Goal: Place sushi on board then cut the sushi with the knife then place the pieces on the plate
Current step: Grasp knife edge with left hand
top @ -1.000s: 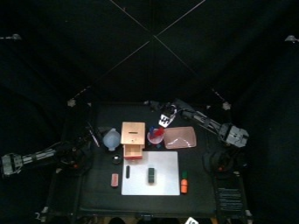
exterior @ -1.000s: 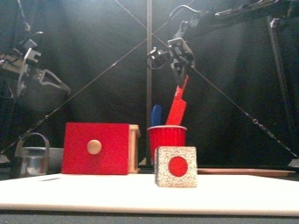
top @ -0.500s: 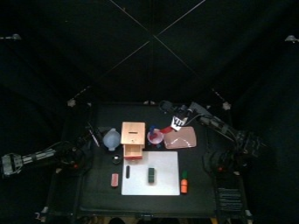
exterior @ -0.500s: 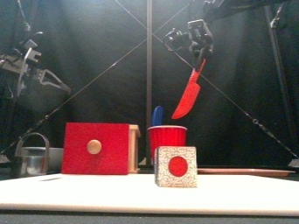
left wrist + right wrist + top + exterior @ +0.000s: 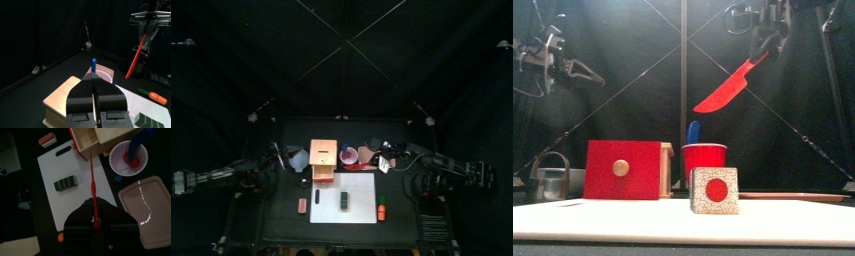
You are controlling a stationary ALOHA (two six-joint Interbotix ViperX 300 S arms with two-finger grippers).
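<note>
While right jaws grip red knife (image 5: 724,93) high, tilted, left jaws hang closed.

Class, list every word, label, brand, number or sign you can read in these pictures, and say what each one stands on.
None can be read: the white cutting board, wooden box, red cup, red knife and sushi roll carry no text. The red disc on the roll's end is plain.
</note>
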